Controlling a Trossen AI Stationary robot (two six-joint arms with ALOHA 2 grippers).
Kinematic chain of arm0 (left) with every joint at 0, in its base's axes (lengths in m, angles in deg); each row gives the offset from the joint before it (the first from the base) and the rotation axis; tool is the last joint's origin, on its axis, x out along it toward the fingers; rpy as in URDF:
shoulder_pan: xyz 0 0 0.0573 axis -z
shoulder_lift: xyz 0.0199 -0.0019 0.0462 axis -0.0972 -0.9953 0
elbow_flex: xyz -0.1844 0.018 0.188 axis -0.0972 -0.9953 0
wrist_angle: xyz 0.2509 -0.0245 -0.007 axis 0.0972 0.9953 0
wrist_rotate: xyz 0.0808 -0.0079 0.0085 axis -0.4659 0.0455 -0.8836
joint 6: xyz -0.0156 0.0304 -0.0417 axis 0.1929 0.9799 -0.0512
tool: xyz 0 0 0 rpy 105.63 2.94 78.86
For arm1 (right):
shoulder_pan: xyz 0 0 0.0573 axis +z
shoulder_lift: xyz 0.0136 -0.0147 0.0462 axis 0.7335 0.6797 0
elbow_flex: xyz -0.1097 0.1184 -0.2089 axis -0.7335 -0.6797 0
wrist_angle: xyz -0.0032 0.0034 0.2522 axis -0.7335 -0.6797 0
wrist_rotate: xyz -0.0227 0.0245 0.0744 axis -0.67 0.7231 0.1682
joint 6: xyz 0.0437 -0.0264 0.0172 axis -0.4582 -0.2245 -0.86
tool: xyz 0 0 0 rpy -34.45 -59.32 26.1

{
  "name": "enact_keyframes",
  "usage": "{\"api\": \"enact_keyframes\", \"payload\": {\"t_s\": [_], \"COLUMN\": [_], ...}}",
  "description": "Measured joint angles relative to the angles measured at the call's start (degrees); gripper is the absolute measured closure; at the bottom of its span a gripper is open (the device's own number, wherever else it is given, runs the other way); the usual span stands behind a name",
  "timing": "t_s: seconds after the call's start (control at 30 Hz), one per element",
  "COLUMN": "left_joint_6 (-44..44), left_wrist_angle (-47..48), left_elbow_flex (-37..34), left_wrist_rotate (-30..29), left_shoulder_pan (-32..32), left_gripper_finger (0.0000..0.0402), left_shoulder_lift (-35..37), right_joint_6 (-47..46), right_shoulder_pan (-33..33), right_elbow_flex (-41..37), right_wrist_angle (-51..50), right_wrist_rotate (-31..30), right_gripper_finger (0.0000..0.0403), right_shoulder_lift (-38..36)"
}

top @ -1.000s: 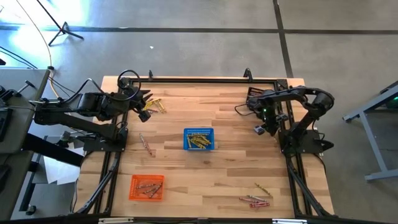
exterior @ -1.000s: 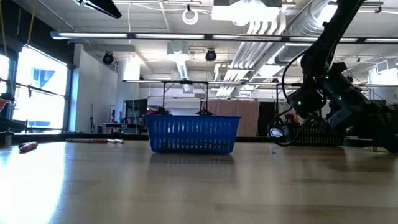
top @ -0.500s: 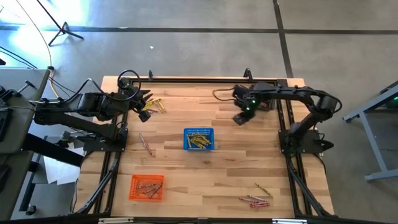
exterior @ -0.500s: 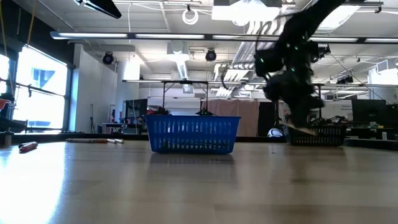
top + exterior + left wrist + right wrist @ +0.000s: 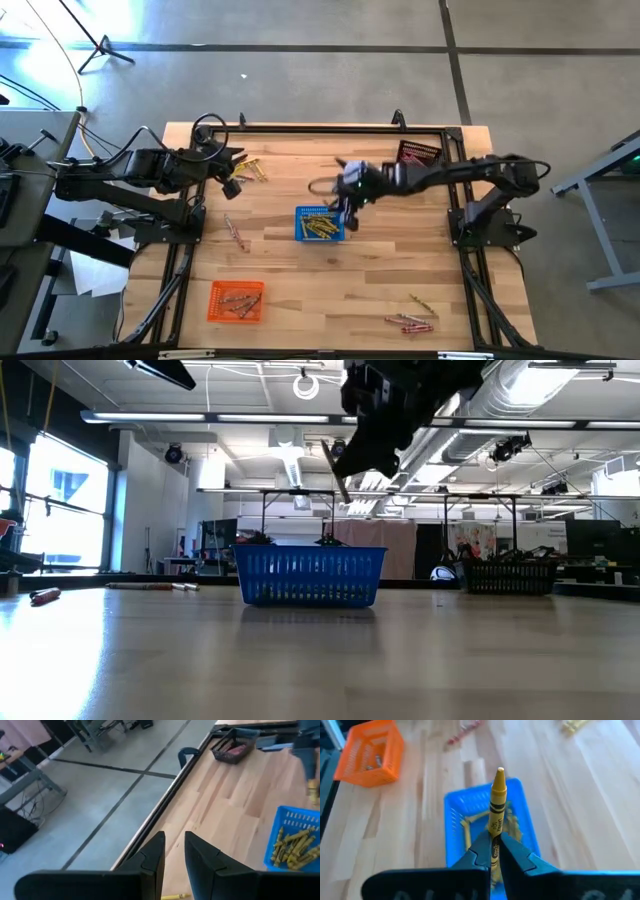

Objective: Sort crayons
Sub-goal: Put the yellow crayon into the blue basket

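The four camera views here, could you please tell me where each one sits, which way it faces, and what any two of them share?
High view: overhead, facing straight down on the table; both arms show.
Low view: at tabletop height, facing level across to the blue basket; the right end effector hangs above it.
Left wrist view: on the left arm, past the left end effector to the table edge and floor.
Right wrist view: on the right arm, down past its fingers, shut on a yellow crayon.
Shared: all four show the blue basket.
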Motion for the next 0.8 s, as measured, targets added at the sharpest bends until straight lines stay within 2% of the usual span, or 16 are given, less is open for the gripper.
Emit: {"api": "enact_keyframes", "payload": {"t_s": [0.23, 0.43, 0.57, 0.67, 0.8], "left_joint_6": [6.3, 10.4, 11.2, 11.1, 9.4], "left_wrist_angle": [1.2, 2.5, 3.2, 3.3, 4.1], "left_elbow_flex": [0.0, 0.0, 0.0, 0.0, 0.0], "left_wrist_rotate": [2.1, 2.4, 2.6, 3.0, 4.7], "left_shoulder_pan": [0.0, 0.0, 0.0, 0.0, 0.0], "left_gripper_finger": [0.0341, 0.0341, 0.0341, 0.0341, 0.0341], "left_shoulder_lift": [0.0, 0.0, 0.0, 0.0, 0.0], "right_joint_6": [-1.3, -9.1, -15.2, -22.1, -33.0], "right_shoulder_pan": [7.2, 8.9, 9.1, 9.3, 10.9], "right_elbow_flex": [-0.5, -0.5, -0.5, 0.2, 2.1], "right_wrist_angle": [6.7, 12.8, 15.7, 16.2, 12.7], "right_wrist_rotate": [-12.6, -15.0, -17.2, -15.1, -1.3], "right_gripper_finger": [0.0382, 0.0325, 0.0297, 0.0297, 0.0311], "right_shoulder_lift": [4.3, 8.7, 8.7, 7.1, 4.1]}}
